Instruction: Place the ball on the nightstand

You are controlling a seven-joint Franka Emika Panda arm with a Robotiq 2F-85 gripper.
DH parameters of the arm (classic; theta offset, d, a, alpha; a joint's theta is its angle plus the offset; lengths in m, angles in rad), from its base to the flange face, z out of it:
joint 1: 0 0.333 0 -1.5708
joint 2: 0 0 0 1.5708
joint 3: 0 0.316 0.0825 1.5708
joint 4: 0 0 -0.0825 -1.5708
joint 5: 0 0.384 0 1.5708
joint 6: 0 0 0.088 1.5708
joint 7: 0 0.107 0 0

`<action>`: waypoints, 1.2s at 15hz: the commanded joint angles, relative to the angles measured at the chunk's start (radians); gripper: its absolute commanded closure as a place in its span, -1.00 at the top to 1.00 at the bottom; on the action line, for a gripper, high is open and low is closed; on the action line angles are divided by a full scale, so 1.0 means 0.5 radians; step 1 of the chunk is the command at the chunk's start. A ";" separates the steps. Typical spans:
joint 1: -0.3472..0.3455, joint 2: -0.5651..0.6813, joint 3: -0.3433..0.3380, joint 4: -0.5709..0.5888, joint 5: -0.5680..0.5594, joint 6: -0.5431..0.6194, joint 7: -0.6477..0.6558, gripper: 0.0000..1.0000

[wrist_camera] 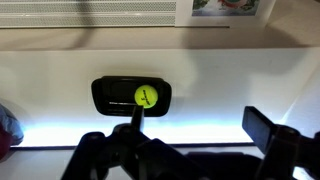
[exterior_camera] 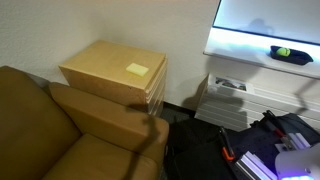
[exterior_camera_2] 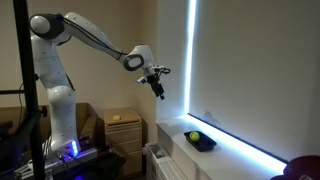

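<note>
The small yellow-green ball [wrist_camera: 146,96] lies in a shallow black tray [wrist_camera: 108,97] on the white windowsill. It shows in both exterior views [exterior_camera: 281,51] [exterior_camera_2: 194,136]. My gripper [exterior_camera_2: 157,85] hangs in the air well above and to the side of the ball, open and empty. In the wrist view its fingers [wrist_camera: 197,122] are spread apart, with the ball beyond the left finger. The nightstand [exterior_camera: 105,65] is a tan wooden cabinet with a yellow note [exterior_camera: 137,69] on its top. It stands beside the couch and also shows in an exterior view [exterior_camera_2: 122,130].
A brown couch [exterior_camera: 60,130] stands against the nightstand. A white radiator-like unit [exterior_camera: 225,95] sits under the sill. Dark equipment and cables [exterior_camera: 250,150] lie on the floor. A bright window blind [exterior_camera_2: 240,70] runs above the sill.
</note>
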 commanded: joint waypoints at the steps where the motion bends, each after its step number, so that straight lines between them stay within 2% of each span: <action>1: -0.117 0.279 0.007 0.045 -0.149 0.262 0.098 1.00; 4: -0.203 0.605 -0.099 0.147 -0.169 0.759 0.172 1.00; 6: -0.244 0.864 -0.153 0.224 -0.081 1.080 0.253 1.00; 8: -0.237 1.124 -0.157 0.382 0.130 1.214 0.399 1.00; 10: -0.252 1.261 -0.096 0.565 0.359 0.955 0.510 1.00; 12: -0.433 1.302 0.159 0.755 0.585 0.676 0.486 1.00; 13: -0.545 1.290 0.310 0.855 0.733 0.538 0.382 1.00; 15: -0.684 1.306 0.460 1.047 0.966 0.338 0.219 1.00; 16: -0.685 1.296 0.441 1.117 0.989 0.241 0.206 1.00; 17: -0.562 1.293 0.361 0.964 0.893 0.423 0.314 1.00; 18: -0.595 1.288 0.377 1.040 0.926 0.339 0.287 1.00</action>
